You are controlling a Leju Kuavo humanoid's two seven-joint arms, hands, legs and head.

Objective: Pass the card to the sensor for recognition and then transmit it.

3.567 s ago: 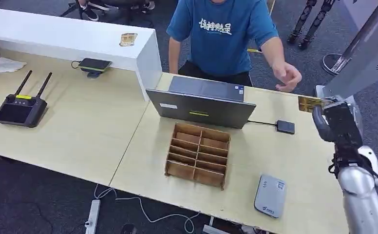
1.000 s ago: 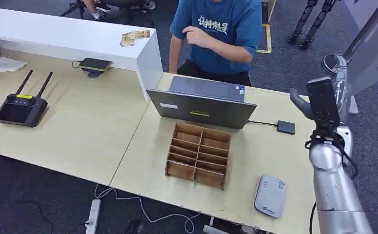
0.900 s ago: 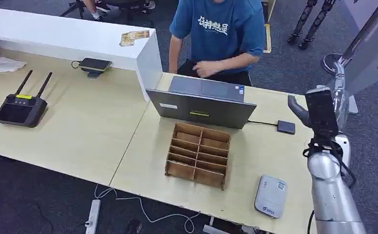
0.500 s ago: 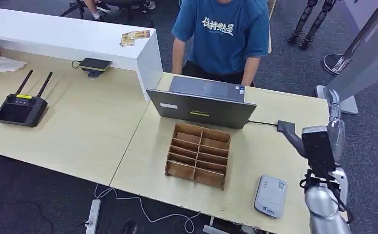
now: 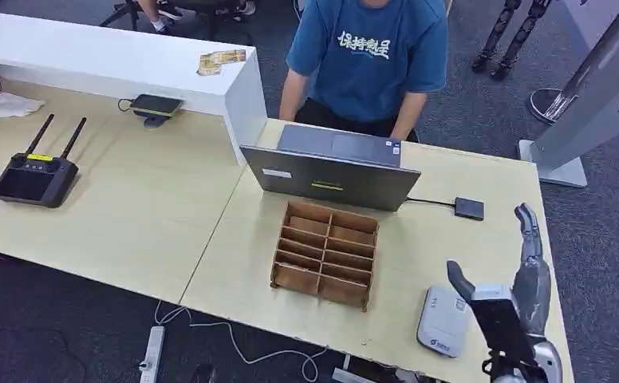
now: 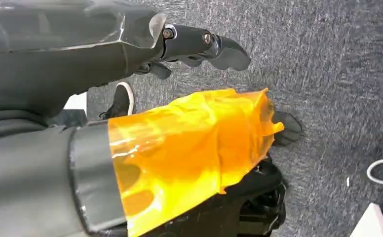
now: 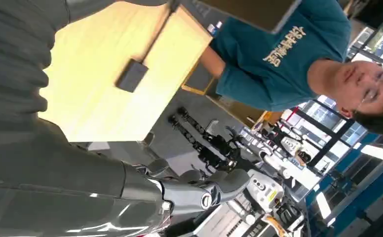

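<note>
Hovering empty right hand [image 5: 507, 307], fingers apart | sensor [image 5: 442, 321] beside | organizer [image 5: 325, 254], laptop [image 5: 332, 167] beyond

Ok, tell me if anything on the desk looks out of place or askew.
Nothing is spilled or damaged. The odd bits: cards lie loosely fanned on the white counter, and the grey reader sits right at the desk's near edge, beside the right hand, which is empty.

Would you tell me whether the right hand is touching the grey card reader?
Cannot tell: in the head view the right hand overlaps the grey card reader's edge, its height above unclear.
</note>
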